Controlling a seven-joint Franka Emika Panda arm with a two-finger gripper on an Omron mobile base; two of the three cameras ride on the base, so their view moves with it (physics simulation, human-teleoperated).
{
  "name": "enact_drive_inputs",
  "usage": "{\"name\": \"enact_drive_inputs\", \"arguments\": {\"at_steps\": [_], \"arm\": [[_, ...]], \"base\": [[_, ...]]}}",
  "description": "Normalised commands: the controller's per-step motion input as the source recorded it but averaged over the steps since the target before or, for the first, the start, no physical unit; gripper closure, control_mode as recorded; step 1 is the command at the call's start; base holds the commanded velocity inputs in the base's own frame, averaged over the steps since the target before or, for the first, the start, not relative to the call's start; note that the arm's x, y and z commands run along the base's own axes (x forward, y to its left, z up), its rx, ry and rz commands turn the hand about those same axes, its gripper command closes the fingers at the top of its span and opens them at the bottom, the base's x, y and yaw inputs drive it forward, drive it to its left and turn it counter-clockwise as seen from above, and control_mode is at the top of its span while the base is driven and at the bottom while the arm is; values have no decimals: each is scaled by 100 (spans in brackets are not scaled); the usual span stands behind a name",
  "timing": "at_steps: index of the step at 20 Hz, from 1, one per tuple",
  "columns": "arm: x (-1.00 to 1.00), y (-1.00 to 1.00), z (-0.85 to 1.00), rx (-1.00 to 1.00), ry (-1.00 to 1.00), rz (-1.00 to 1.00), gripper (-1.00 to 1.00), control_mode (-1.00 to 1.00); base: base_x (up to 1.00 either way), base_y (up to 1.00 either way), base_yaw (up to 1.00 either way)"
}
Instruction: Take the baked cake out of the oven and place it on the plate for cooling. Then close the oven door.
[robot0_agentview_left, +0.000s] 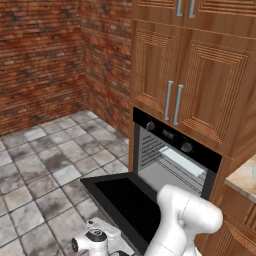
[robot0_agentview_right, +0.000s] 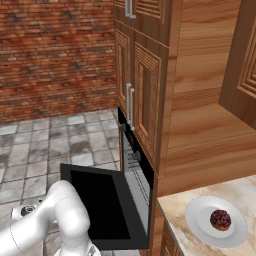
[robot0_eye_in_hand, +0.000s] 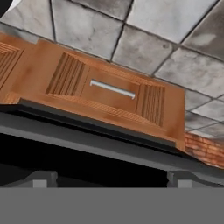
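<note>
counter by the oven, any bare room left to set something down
The counter is bare marble left of the plate, toward the oven, and along the wall behind. The plate itself is taken: the cake sits mid-dish. The lowered oven door is flat and bare.

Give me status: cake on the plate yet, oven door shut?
Done: the cake sits on the plate on the counter. In hand: nothing held; the gripper is open, low by the oven door, facing a wooden drawer front under the oven. Left: the door hangs fully open and has to be swung shut. The pale tray remains on a rack inside.
</note>
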Motion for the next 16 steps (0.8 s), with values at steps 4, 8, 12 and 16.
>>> {"name": "enact_drive_inputs", "arguments": {"at_steps": [4,8,12,16], "arm": [[4,0,0,-8,-11,-6,-100,-100],[8,0,0,-5,-5,-6,-100,-100],[11,-2,1,-4,-1,-8,-100,-100],[24,-16,15,0,0,-10,-100,-100]], "base": [[0,0,0],[0,0,0],[0,0,0],[0,0,0]]}}
